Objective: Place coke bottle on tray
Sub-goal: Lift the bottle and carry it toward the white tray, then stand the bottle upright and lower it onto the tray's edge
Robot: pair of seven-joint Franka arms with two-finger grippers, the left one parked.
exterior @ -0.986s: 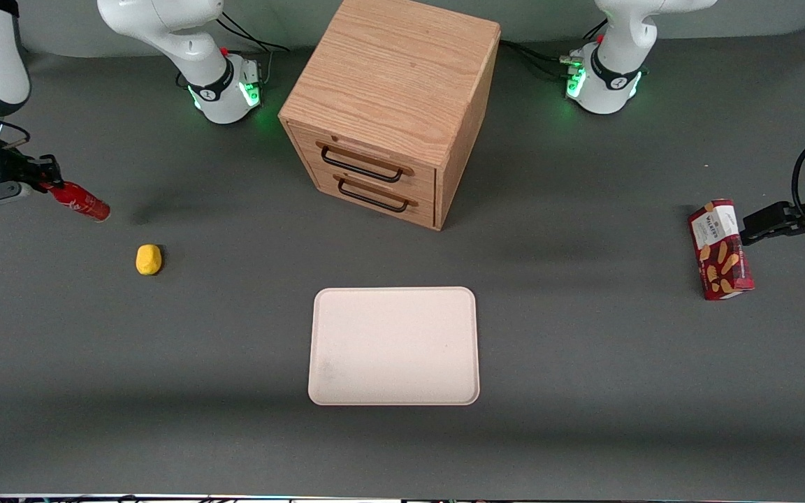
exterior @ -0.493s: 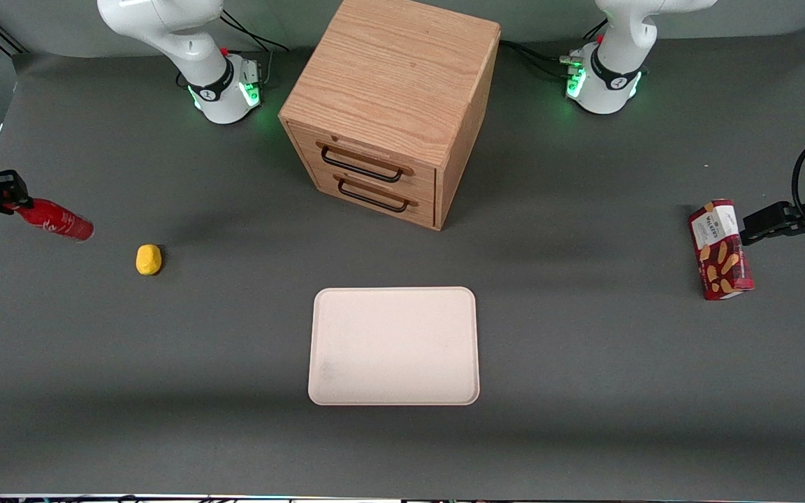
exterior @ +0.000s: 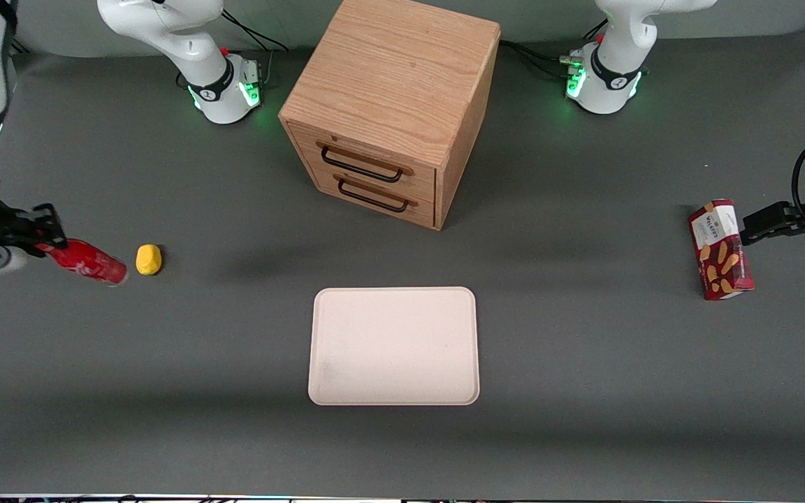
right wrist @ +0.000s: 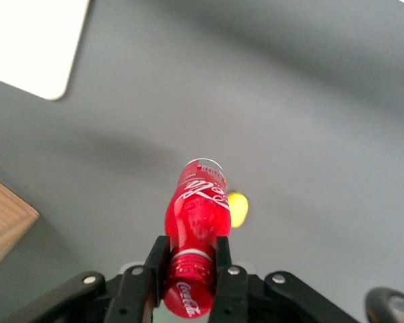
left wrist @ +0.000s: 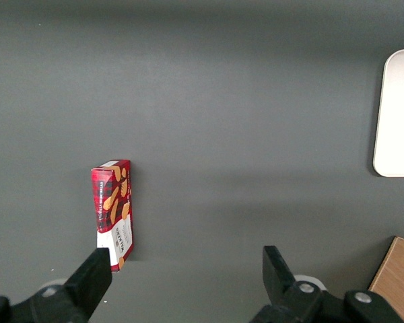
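Dark grey matting covers the whole table (exterior: 584, 391). Near the front camera, midway along it, lies the tray (exterior: 394, 346), flat, cream-pink, with rounded corners and nothing on it. Farther from the camera stands a wooden drawer cabinet (exterior: 392, 105); both of its drawers are shut, so any contents are hidden.

At the working arm's end of the table, the gripper (exterior: 42, 237) is clamped on the neck of the coke bottle (exterior: 88, 260), which is held tilted above the matting, its base pointing toward a small yellow lump (exterior: 149, 259) just beside it. Bottle and tray are well apart.

From the right wrist, the black fingers (right wrist: 155, 266) press either side of the bottle's (right wrist: 198, 215) neck just below the red cap, and the white script lettering on the all-red body reads clearly, detail the front view does not give. A corner of the tray (right wrist: 34, 47) shows there too.

The left wrist view shows the long face of a red snack box (left wrist: 113, 212) with biscuit pictures, lying toward the parked arm's end.
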